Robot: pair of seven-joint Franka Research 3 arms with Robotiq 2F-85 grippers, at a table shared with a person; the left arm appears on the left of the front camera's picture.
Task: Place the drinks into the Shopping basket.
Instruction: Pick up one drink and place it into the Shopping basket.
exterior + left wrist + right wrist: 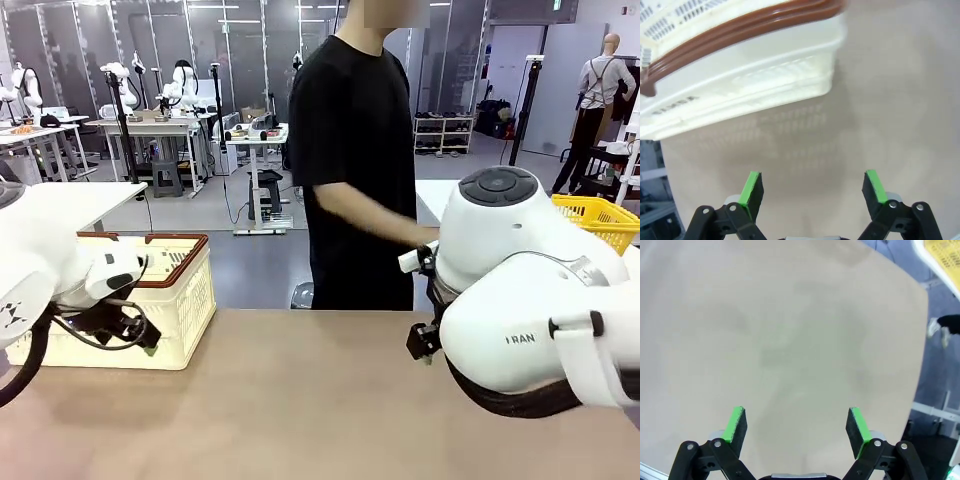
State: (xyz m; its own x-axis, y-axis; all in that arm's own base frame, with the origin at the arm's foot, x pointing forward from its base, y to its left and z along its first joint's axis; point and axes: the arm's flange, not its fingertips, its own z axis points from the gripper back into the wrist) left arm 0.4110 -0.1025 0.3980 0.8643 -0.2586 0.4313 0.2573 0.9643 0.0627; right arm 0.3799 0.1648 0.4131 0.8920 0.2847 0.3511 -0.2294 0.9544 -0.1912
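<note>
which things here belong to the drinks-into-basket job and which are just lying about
For the job:
- Shopping basket, cream with a brown rim, at the left of the table

Just lying about:
- yellow mesh basket, off to the right, past the table

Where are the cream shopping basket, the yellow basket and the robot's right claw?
Shopping basket (190, 295): front view, slotted side wall.
Yellow mesh basket (610, 225): front view, front mesh wall.
Right gripper (797, 412): right wrist view, midway between its open green fingertips.
</note>
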